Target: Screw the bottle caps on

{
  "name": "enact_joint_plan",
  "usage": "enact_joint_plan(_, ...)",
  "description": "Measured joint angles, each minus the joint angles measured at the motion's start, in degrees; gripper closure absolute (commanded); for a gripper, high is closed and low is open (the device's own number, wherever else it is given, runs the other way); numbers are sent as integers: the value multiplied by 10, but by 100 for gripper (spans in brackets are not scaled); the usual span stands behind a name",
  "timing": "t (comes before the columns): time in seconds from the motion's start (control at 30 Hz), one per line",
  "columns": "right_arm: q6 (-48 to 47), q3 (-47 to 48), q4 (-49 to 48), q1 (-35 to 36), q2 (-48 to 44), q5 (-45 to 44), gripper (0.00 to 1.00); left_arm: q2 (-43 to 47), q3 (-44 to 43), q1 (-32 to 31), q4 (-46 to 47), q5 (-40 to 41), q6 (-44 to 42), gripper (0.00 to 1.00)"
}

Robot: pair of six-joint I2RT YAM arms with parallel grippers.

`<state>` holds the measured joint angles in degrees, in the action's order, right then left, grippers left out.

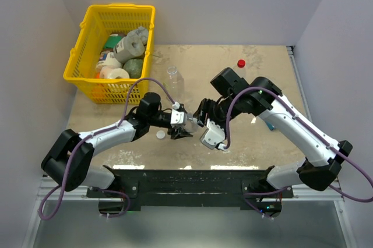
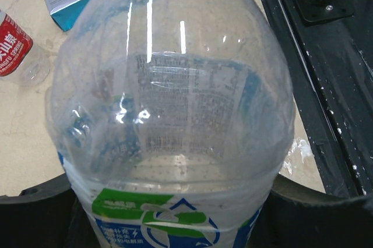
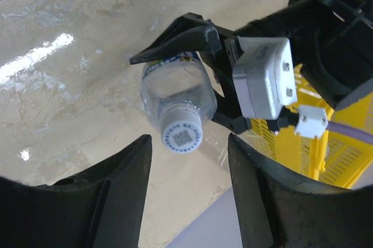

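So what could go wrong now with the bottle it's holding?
1. The right fingers are open on both sides of the white cap, not touching it. If they close off-centre, they could tip the cap crooked.
2. The left fingers grip the thin blue-labelled bottle around its body. A twist might make it slip or dent.
3. A spare cap lies on the table close by and could get bumped away.

Top external: high, looking steeply down over the whole counter [image 1: 268,85]. Left wrist: hard against the blue-labelled bottle [image 2: 169,114]. Right wrist: close, facing the same bottle's capped end.
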<state>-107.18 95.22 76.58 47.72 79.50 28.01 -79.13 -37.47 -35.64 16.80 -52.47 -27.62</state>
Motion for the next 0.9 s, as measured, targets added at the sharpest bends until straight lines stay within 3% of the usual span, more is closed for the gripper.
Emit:
enact_joint_plan(0.6, -18, -15, 1, 10, 21, -19, 60, -3, -7, 0, -15, 0, -23, 100)
enact_joint_plan(0.73, -20, -15, 1, 10, 26, -20, 75, -4, -7, 0, -19, 1, -28, 100)
enact_joint_plan(0.9, 8, -5, 3, 10, 39, -32, 83, -5, -7, 0, -18, 21, -30, 100)
